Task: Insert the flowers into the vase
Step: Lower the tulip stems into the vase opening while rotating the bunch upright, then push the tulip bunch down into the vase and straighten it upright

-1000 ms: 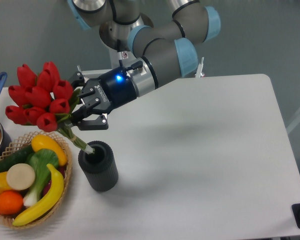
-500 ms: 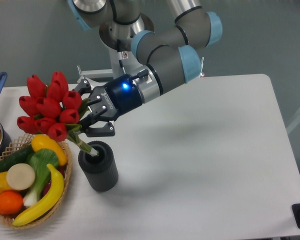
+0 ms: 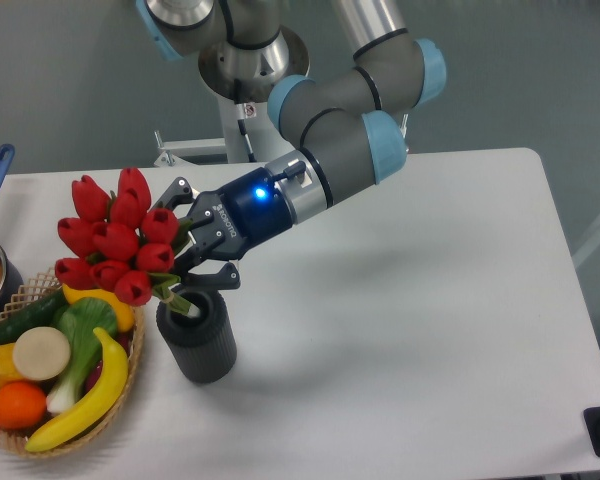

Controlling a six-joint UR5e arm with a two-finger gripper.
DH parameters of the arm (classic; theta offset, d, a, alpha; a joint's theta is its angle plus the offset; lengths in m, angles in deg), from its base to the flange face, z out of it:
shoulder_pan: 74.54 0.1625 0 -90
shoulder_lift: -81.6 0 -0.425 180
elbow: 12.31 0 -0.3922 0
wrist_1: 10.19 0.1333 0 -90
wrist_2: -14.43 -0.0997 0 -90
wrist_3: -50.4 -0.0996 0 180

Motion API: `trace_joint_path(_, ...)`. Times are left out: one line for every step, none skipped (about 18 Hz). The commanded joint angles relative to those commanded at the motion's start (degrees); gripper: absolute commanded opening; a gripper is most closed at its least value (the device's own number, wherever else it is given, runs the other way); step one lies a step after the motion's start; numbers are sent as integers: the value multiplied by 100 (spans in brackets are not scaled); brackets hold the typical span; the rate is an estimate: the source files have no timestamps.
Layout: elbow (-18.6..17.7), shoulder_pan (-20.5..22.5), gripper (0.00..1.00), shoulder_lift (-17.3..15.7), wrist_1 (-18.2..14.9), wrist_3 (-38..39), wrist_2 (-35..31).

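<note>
Since a second ago the bunch of red closed tulip heads with green leaves [image 3: 118,238] has shifted right and lower, stems going deeper into the small dark grey ribbed cylinder vase [image 3: 197,335]. Black two-finger gripper [image 3: 185,249] is closed on the stems just above the vase mouth. Insertion step, nearly done I'd say; next: lower a bit, straighten the tilt, release. Woven basket [image 3: 129,370] just left of the vase holds a banana, orange, cucumber and other produce.
</note>
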Motion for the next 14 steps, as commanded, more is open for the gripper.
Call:
trace_joint_path(-61, 35, 37, 0, 0, -9, -9)
trace_joint_path(-105, 61, 37, 0, 9, -26, -9)
trace_joint_path(-149, 79, 37, 0, 9, -35, -18)
trace_joint_path(-228, 131, 37, -9, 0, -44, -26)
trace_joint_path(-316, 184, 37, -26, 9, -53, -26)
trace_joint_path(-360, 185, 37, -26, 9, -53, -26)
trace_joint_path(-369, 193, 37, -35, 9, -53, -35)
trace_joint_path(-387, 194, 37, -26, 17, -61, -35)
trace_joint_path(-387, 194, 37, -26, 18, -88, -35)
trace_joint_path(-387, 194, 37, -18, 9, -114, -35)
trace_joint_path(-396, 185, 37, 0, 17, -132, -35)
trace_joint_path(-396, 176, 37, 9, 18, -141, -44)
trace_joint_path(-396, 176, 37, 52, 18, -158, -44)
trace_joint_path(-396, 176, 37, 96, 18, -184, -44)
